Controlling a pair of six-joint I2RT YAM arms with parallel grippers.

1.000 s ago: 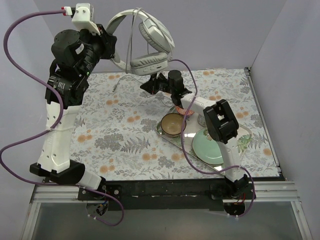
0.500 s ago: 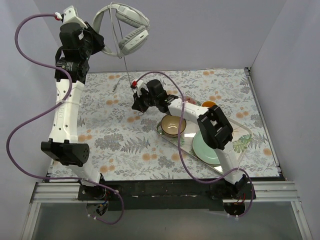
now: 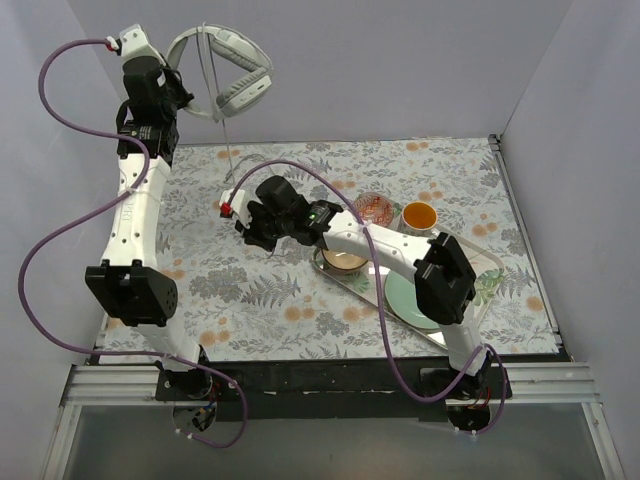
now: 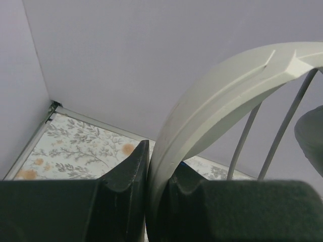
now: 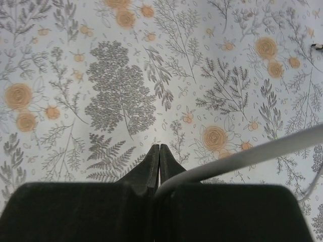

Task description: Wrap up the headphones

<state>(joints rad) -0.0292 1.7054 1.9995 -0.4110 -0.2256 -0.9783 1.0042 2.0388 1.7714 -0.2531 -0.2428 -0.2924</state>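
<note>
Hanging high left of the bowl (image 3: 345, 262), the headphones (image 3: 235, 78) are pinched by jaws of the left gripper (image 4: 151, 169); the right gripper (image 5: 159, 151) pinches the cable (image 5: 242, 159) in pressed-together jaws (thin, so a hard pull may slip it).

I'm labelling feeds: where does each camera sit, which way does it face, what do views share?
Top external: above, behind the robot, looking down on the table; left arm and right arm show.
Left wrist: on the left gripper, facing the back wall; its fingers clamp the headphones.
Right wrist: on the right gripper, facing down at the table; its shut fingers pinch the cable.
Shared: top and left wrist both show the headphones.
</note>
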